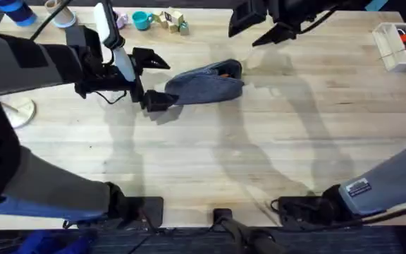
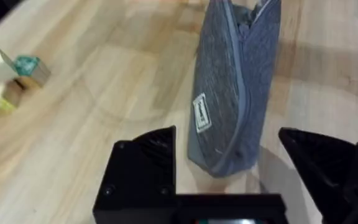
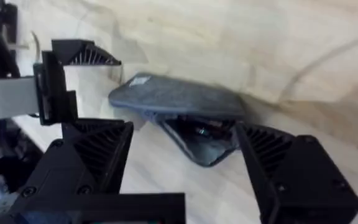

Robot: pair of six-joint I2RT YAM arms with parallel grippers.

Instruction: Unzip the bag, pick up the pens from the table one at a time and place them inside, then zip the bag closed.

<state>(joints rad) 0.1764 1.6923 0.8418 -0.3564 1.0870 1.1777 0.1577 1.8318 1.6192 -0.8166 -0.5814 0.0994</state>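
The grey-blue bag (image 1: 203,82) lies on the table (image 1: 210,162) at centre back, its zipper open at the right end. In that open mouth (image 3: 204,132) small dark and reddish pen ends (image 1: 225,70) show. My left gripper (image 1: 155,80) is open and straddles the bag's left end (image 2: 229,130), with a gap on both sides between the bag and the fingers (image 2: 145,165). My right gripper (image 1: 258,29) hovers open above and behind the bag's right end. In the right wrist view the open mouth sits between that gripper's (image 3: 191,165) two fingers, farther off.
A white tray (image 1: 399,48) with red-and-black markers stands at the back right. A teal cup (image 1: 142,20) and small blocks (image 1: 173,20) sit along the back edge. A white disc (image 1: 16,113) lies at the far left. Bare wood stretches in front of the bag.
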